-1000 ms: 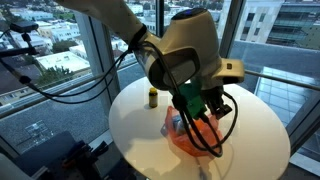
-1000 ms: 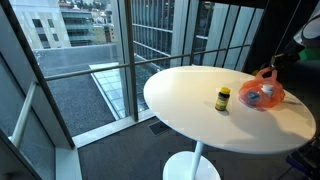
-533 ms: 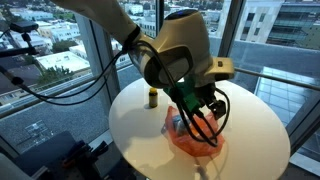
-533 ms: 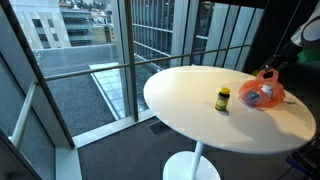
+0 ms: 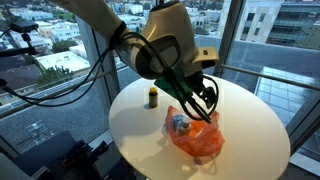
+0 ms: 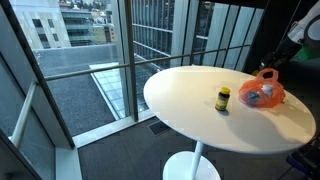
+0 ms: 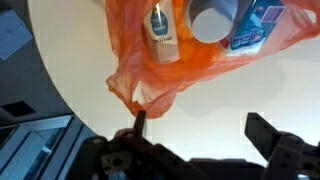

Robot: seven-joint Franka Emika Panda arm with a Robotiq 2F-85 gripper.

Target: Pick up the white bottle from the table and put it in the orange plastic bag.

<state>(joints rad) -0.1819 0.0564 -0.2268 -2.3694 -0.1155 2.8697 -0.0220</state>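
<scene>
Inside the soft, slippery orange plastic bag (image 5: 196, 139) on the surface (image 5: 245, 118), white bottle (image 5: 178, 123), likely light, rigid, best pinched across its body; above the bag, jaws spread wide, holding nothing.

On the round white bench (image 5: 250, 120) the orange plastic bag (image 5: 198, 141) lies slumped right of centre, with the white bottle (image 5: 178, 123) showing at its left edge. The tool (image 5: 200, 100) hangs just above the bag. A small yellowish bottle (image 5: 153, 97) stands upright further left, apart from it.
</scene>
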